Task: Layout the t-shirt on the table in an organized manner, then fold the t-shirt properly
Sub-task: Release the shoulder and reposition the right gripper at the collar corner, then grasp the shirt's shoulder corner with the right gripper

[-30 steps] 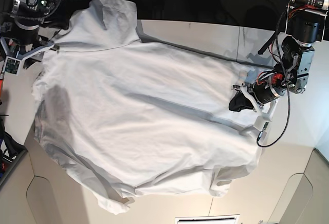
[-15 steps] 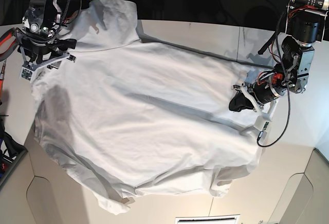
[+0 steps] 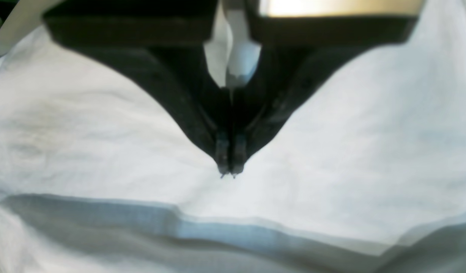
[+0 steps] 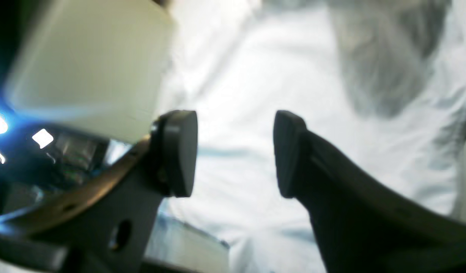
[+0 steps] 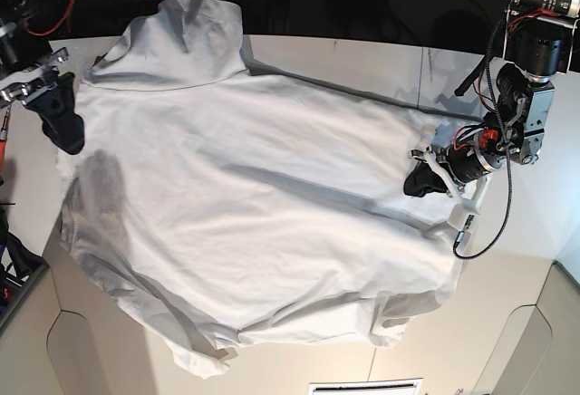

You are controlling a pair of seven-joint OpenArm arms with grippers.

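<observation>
The left gripper [image 5: 419, 180] sits low at the base view's right side, its wrist angled down and inward, black fingers [image 3: 222, 151] pressed together tip to tip (no gap shows between them in the left wrist view). The right gripper [image 5: 62, 116] hangs at the base view's left edge, pointing downward, its two round black pads [image 4: 180, 151] standing well apart with nothing between them.

"What sort of place is this?"

"My robotics lab bench. My two arms [image 5: 517, 132] stand at the table's [image 5: 362, 60] far corners, loose cables [image 5: 494, 223] hang off them, and the near edge has rounded cut-outs [image 5: 77, 350]."
</observation>
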